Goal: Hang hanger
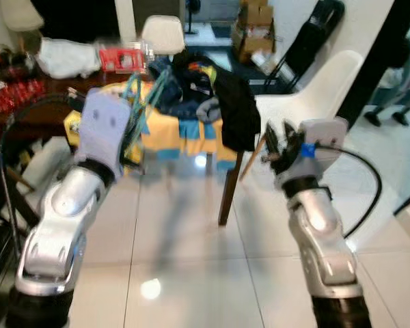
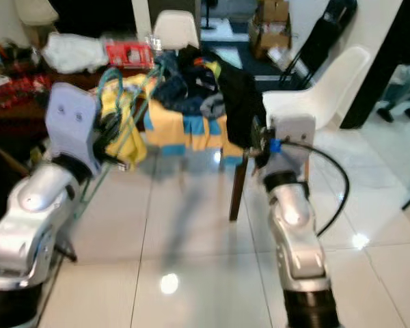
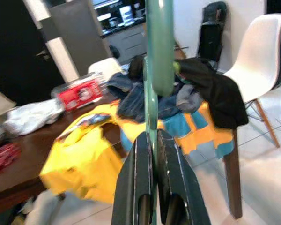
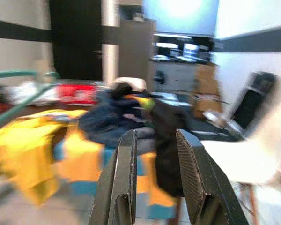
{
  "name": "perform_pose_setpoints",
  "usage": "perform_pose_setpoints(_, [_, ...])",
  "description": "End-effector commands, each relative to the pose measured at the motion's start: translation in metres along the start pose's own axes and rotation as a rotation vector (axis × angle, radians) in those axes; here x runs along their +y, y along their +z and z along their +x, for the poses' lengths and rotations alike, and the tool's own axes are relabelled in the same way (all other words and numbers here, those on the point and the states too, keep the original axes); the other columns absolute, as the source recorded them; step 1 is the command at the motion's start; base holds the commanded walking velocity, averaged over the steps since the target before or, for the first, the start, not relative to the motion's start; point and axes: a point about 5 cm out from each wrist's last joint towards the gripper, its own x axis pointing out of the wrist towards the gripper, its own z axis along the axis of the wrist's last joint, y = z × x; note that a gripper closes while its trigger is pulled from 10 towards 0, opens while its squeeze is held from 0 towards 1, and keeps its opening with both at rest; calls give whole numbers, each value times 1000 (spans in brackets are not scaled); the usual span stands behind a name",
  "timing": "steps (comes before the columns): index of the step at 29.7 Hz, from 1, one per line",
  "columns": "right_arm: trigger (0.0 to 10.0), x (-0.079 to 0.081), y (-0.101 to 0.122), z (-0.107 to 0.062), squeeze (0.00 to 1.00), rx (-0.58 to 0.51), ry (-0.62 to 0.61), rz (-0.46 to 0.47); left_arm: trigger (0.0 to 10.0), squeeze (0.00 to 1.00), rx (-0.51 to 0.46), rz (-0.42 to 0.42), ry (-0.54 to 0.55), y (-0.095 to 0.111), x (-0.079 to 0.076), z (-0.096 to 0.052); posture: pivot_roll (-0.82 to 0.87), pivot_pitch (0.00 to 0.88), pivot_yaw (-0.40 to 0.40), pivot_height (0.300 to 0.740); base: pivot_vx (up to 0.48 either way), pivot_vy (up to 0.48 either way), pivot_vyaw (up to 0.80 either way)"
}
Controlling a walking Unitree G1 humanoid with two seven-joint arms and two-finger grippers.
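Nearest the camera, at lower left of the left eye view, the left arm (image 1: 58, 225) rises from the frame's bottom edge; the right arm (image 1: 321, 239) does the same at lower right. Between them lies open white tiled floor (image 1: 191, 260), unobstructed as far as the table.

The left gripper (image 3: 150, 159) has its two black fingers pressed together on the shaft of a green hanger (image 3: 157, 56). The hanger stands up from the fingers, held clear of the table, which I judge is for carrying it to a rail; no rail is seen. In the head views the hanger's green wire sits at upper left centre, just beside the left wrist and in front of a yellow cloth (image 1: 160, 133).

The right gripper (image 4: 152, 159) is empty, fingers apart, held forward at centre right of the head view, near the table's corner.

A dark wooden table (image 1: 27, 116) crosses the upper left, heaped with clothes (image 1: 191, 89); a black garment (image 1: 236, 109) hangs over its near corner above a table leg (image 1: 229, 188). A white chair (image 1: 307, 96) stands at upper right, just beyond the right gripper.

Room to move is ample on the floor; the table edge, leg and chair crowd the right arm's forward path. Views are blurred
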Motion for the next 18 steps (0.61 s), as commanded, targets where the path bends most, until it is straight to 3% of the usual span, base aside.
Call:
perform_pose_setpoints(1, [10000,-2,2,-2,0,-3,-4,-23,10000,0,3,13,9,0,0,-2,5,180,-18,740,0,0,0])
perform_pose_setpoints(6, [10000,-1,0,-2,0,8,1,-40,10000,0,47,-19,0,-5,-6,-1,6,184,-21,740,0,0,0])
perform_pose_setpoints(18, [10000,2,-12,-8,0,55,42,-89,10000,0,117,-67,-55,-19,-23,-4,3,187,-21,740,0,0,757])
